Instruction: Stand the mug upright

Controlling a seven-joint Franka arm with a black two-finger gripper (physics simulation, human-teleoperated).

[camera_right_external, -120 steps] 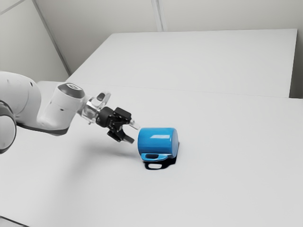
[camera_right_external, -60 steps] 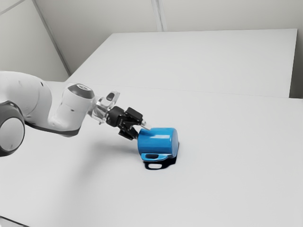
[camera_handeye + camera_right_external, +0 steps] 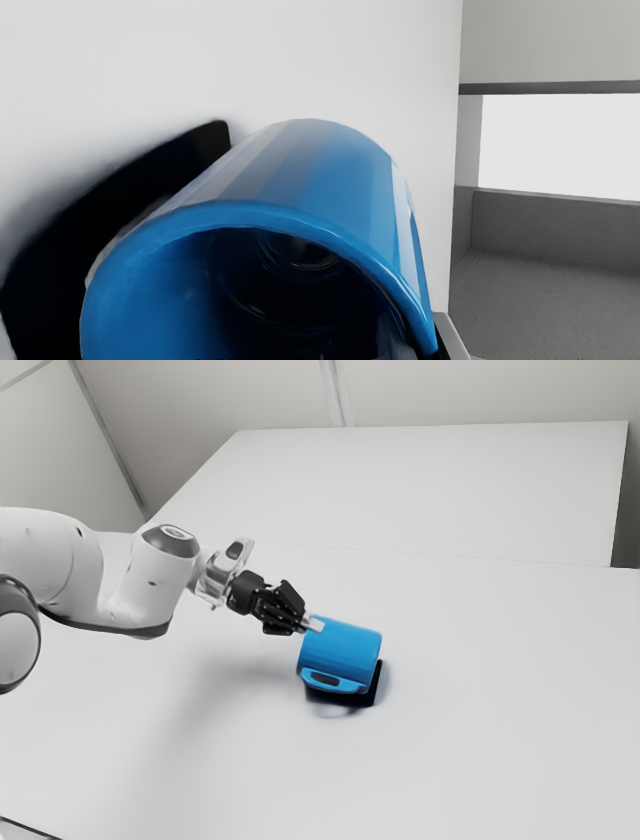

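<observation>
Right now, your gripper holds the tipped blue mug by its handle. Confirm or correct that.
Wrong part: the wrist view shows my gripper holding the blue mug by its rim, one finger inside and one outside, not by the handle. The mug is indeed tipped.

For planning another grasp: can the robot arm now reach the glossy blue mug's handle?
Probably not: the black gripper pinches the rim of the mug, away from the handle, and must let go first.

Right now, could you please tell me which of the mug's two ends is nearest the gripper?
The open end: the gripper grips the mug there, whereas the closed base is farther off, toward the exterior view's right.
</observation>
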